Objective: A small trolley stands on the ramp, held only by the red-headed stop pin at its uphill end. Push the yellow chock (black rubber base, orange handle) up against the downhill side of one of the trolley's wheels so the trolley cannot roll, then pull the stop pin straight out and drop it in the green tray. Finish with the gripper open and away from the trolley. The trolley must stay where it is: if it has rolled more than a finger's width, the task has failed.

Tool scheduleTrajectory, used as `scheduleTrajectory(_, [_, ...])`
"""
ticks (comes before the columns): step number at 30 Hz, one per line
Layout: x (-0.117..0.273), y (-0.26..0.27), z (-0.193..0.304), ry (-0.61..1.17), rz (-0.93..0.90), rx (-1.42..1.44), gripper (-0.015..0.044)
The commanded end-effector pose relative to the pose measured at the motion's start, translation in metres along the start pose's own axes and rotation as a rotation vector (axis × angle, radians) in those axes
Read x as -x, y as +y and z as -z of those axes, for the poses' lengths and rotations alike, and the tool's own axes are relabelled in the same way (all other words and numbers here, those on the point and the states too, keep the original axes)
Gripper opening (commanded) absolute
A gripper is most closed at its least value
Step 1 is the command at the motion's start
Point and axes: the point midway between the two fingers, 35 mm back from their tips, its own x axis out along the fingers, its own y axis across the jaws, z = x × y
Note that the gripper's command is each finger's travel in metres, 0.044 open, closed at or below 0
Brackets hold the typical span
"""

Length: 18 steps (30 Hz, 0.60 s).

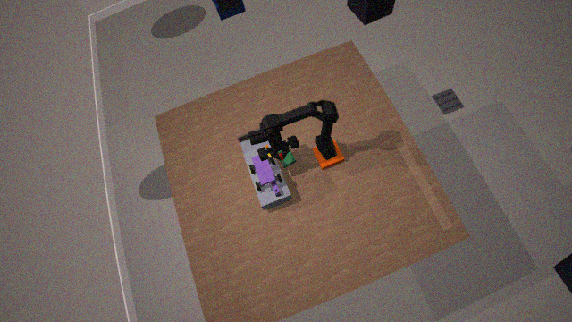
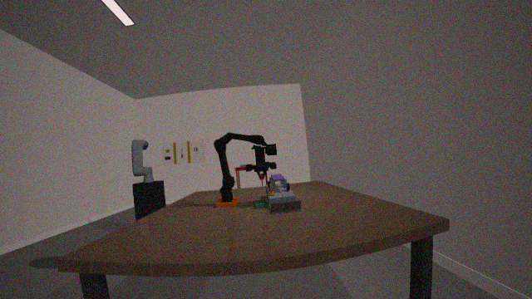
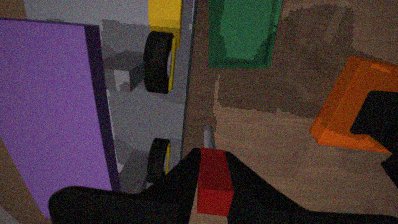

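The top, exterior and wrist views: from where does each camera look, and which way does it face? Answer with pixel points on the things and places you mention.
Top: high above, looking down at the table (image 1: 357,201) (image 2: 199,237); whole arm (image 1: 292,117) (image 2: 224,159).
Exterior: beyond one table edge, facing across; whole arm.
Wrist: by the end effector (image 1: 277,157) (image 2: 262,176) (image 3: 210,156), looking down past its fingers.
Top and exterior share the ramp (image 1: 276,199) (image 2: 284,205) (image 3: 145,112).

trolley (image 1: 264,170) (image 2: 278,178) (image 3: 55,110) on ramp (image 1: 275,199) (image 2: 284,205) (image 3: 145,107) | tray (image 1: 288,159) (image 2: 261,204) (image 3: 240,35) beside ramp, between it and arm base (image 1: 323,165) (image 2: 220,204) (image 3: 332,117)
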Motion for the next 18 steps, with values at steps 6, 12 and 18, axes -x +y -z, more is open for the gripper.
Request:
scheduleTrajectory(6, [0.004,-0.002,-0.031,0.005,0.005,0.002,0.0])
scheduleTrajectory(12, [0.007,-0.004,-0.054,0.003,0.005,0.002,0.0])
scheduleTrajectory(18, [0.01,-0.005,-0.074,0.001,0.006,0.002,0.0])
